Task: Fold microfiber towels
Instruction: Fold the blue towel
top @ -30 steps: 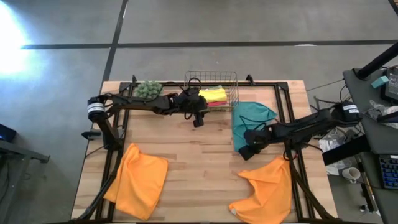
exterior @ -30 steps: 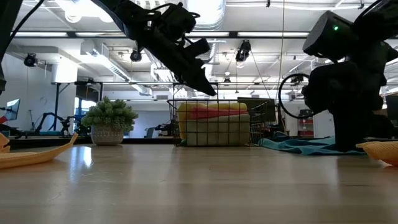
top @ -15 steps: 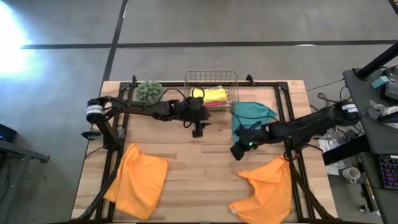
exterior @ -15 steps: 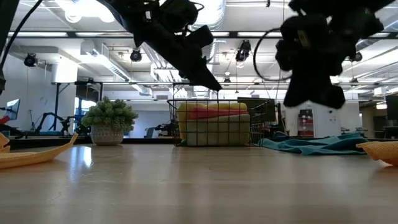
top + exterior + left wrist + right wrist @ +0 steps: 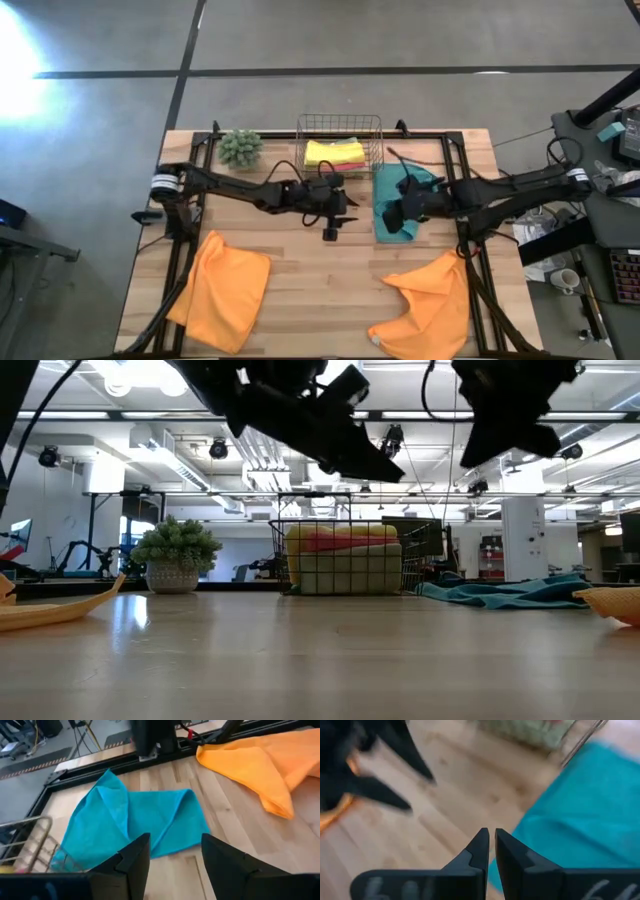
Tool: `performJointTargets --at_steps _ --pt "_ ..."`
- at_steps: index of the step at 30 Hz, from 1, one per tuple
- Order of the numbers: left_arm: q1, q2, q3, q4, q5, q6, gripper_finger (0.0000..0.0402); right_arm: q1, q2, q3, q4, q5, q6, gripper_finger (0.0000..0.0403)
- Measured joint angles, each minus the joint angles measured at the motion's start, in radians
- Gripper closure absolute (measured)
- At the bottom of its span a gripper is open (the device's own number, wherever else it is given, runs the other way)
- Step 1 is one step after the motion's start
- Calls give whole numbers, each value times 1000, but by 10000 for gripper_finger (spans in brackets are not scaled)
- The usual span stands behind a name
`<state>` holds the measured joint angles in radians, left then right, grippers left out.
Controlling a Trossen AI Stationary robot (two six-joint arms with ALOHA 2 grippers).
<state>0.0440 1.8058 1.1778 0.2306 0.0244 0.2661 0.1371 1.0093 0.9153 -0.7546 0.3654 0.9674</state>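
From above I see an orange towel [image 5: 220,290] at the surface's [image 5: 300,270] near left. My left pincer [image 5: 331,226] hovers mid-surface, fingers spread, empty. The teal towel [image 5: 398,200] lies just right of it, beside the wire basket [image 5: 340,135]. My right pincer [image 5: 391,216], closed and empty, hangs over that towel's left edge.

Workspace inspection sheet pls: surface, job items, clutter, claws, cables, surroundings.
Surface: wooden table, black frame at the edges.
Job's things: teal towel lying rumpled; orange towel lying near the front left; second orange towel front right, bunched; yellow and pink towels folded in the wire basket.
Clutter: plant ball.
Grippers: left claw open, above mid-table; right claw shut, above the teal towel, holding nothing.
Cables: running along both arms.
Surroundings: grey floor, desk with gear at the right.
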Motion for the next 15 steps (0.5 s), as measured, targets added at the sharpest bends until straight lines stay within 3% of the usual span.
performJointTargets --at_steps 6,15 --pt "-13 98 77 57 30 1 240 0 1 134 -223 75 -9 381" --pt "-14 277 239 50 31 -1 240 0 -10 158 -293 80 -17 381"
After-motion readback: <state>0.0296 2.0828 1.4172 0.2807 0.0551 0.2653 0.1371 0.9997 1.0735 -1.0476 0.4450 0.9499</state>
